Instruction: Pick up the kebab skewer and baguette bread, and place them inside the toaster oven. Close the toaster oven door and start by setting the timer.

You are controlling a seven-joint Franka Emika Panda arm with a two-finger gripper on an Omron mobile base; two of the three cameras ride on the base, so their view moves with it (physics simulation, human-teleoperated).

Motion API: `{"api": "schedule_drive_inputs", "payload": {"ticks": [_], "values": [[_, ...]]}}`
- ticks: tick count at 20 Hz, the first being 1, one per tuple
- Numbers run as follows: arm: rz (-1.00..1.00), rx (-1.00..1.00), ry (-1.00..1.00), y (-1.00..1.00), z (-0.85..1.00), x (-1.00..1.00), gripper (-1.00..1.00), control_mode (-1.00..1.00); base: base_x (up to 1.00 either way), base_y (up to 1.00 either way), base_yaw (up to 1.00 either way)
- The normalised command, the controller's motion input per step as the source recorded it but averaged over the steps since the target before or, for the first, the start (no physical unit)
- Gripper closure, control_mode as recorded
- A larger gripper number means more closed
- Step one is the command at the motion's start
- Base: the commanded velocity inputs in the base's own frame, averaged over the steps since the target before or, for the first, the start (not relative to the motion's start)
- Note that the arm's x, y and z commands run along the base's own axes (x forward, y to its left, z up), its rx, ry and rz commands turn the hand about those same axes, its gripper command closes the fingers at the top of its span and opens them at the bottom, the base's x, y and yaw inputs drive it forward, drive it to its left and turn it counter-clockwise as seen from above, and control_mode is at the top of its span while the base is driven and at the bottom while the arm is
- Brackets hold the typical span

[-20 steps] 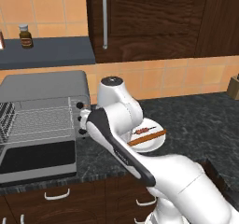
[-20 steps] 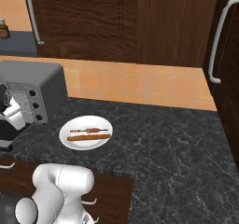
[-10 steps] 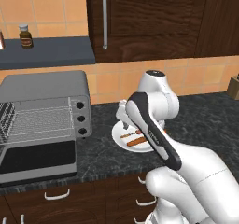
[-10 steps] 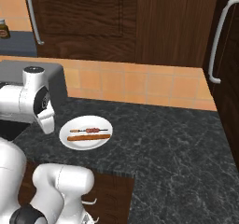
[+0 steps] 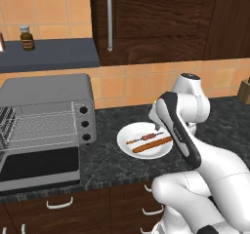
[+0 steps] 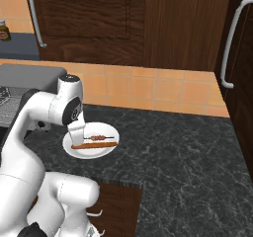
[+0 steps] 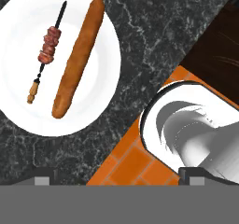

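The skewer [image 7: 47, 49] is seen as a thin dark stick with a pale wooden handle end and a cluster of dark red chunks near its middle; the baguette [image 7: 77, 57] is a long, slim orange-brown loaf with rounded ends. Both are laid side by side, close but apart, on a white plate [image 7: 18, 97] on the dark speckled counter [image 5: 107, 162]. The gripper [image 6: 79, 134] is held high on the robot's side of the plate, its fingers spread wide and nothing held between them; in the hand view the plate is seen ahead of the finger tips and off to one side. The oven [image 5: 46, 89], a grey metal box, is stood well to the gripper's left, with three black knobs [image 5: 85, 123] on the side nearest the plate. Its door [image 5: 39, 167] is folded down open, and wire racks [image 5: 41, 126] are exposed inside. Between the plate and the oven only bare counter is seen. A small brown jar [image 5: 27, 38] with a pale label is stood on a grey shelf [image 5: 53, 55] above the oven; its writing cannot be read. Dark wood cabinets [image 6: 163, 23] with metal handles are hung above the orange tiled wall [image 6: 158, 90].
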Motion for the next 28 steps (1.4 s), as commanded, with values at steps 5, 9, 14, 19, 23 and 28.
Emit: {"api": "schedule_drive_inputs", "payload": {"ticks": [5, 9, 14, 19, 23, 28], "values": [[-0.06, 0.00, 0.07, -0.46, -0.19, 0.60, -1.00, -1.00, 0.00, 0.00, 0.00], [0.00, 0.00, 0.12, -0.03, -0.44, 0.62, -1.00, -1.00, 0.00, 0.00, 0.00], [-0.02, 0.00, 0.09, 0.00, -0.59, 0.59, -1.00, -1.00, 0.00, 0.00, 0.00], [-0.01, 0.00, 0.00, 0.00, -0.49, 0.49, -1.00, -1.00, 0.00, 0.00, 0.00], [-0.01, 0.00, 0.00, 0.00, -0.48, 0.37, -1.00, -1.00, 0.00, 0.00, 0.00], [0.00, 0.00, 0.01, 0.00, -0.35, 0.18, -1.00, -1.00, 0.00, 0.00, 0.00]]}}
